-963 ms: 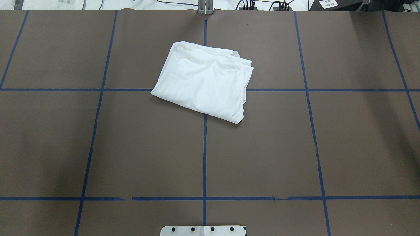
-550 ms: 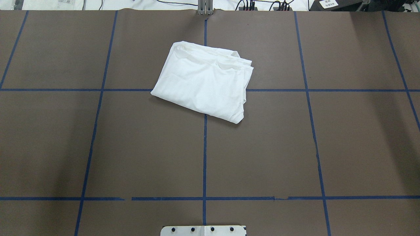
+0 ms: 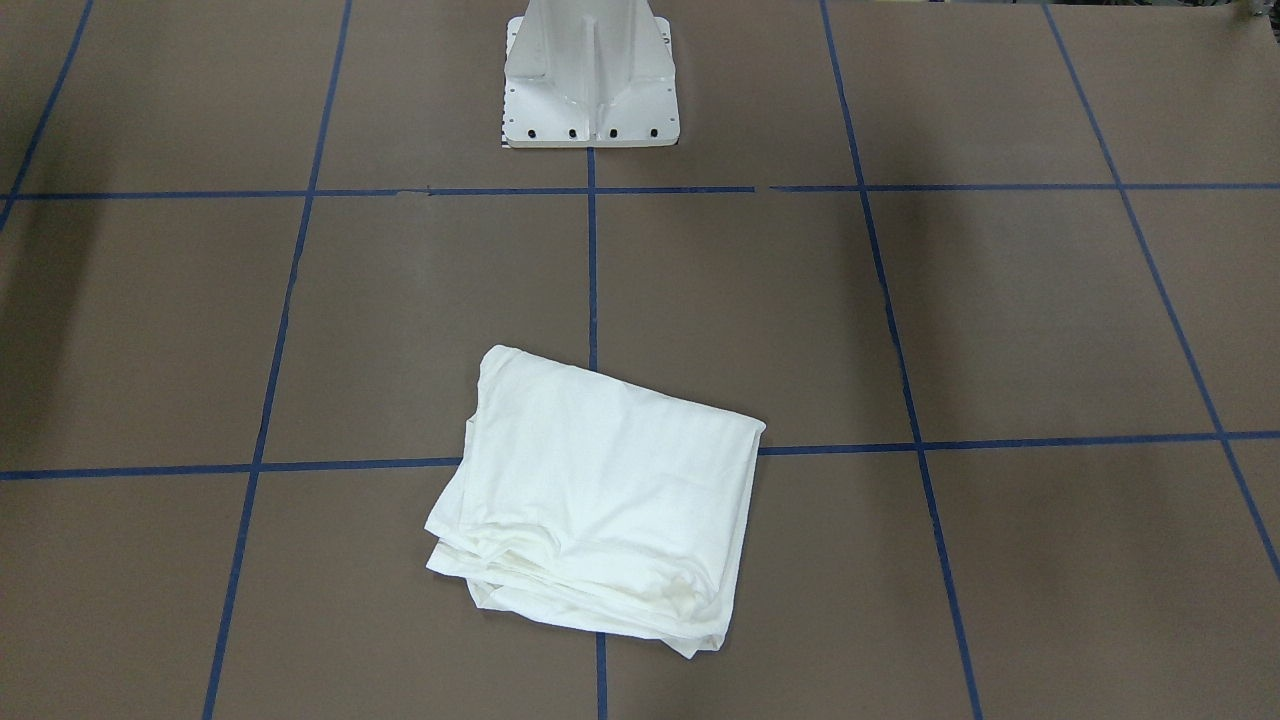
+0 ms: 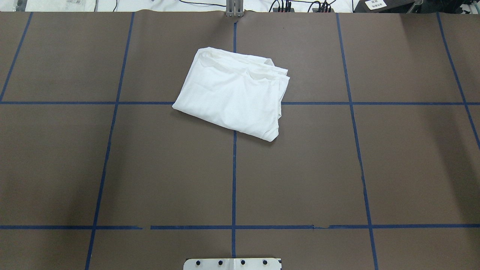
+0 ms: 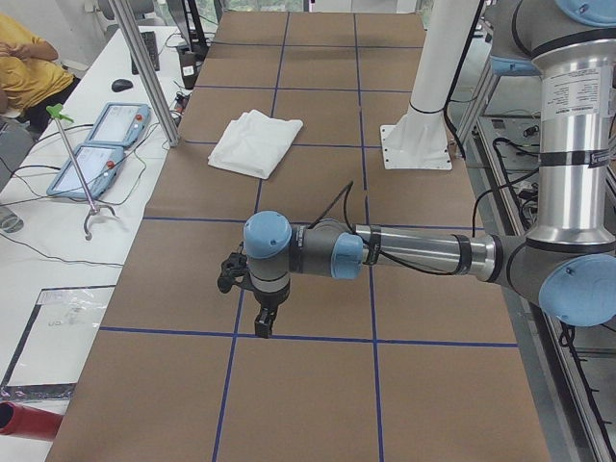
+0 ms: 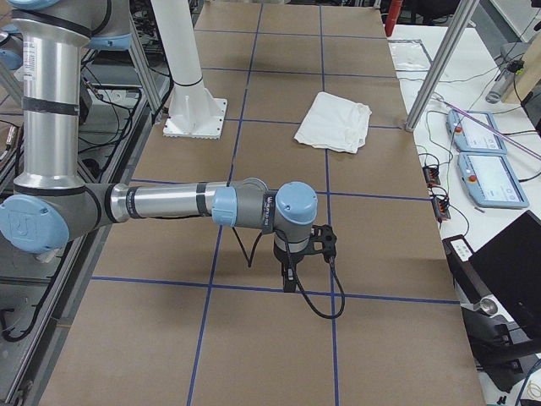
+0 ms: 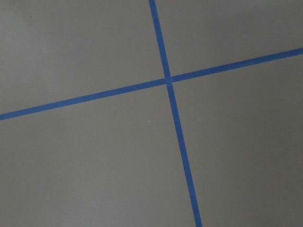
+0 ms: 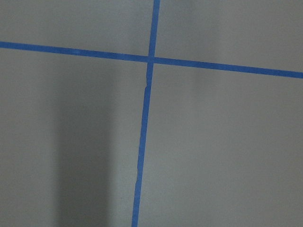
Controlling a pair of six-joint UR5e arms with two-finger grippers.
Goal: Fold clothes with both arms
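Your left gripper (image 5: pixel 261 322) hung well above the bare brown table (image 5: pixel 318 385) in the lower middle of the left-side view. It pointed straight down near a crossing of blue tape lines (image 7: pixel 166 79), and whether its jaws stood apart or together could not be told from there. Its forearm lay level, reaching in from the right edge. Your right gripper (image 6: pixel 289 279) mirrored that pose in the right-side view, with the forearm level from the left edge, the tool pointing down and the jaws equally unreadable. Neither wrist camera saw any cloth.

Well beyond both grippers, the folded white shirt (image 4: pixel 232 93) lay in the upper middle of the overhead view, straddling the centre tape line. By my reckoning neither arm was clearly nearer. Its long side ran slantwise, from upper left down to the right, with the loose stacked edges at its upper right. You would likely have needed each arm to swing inward and reach well forward.
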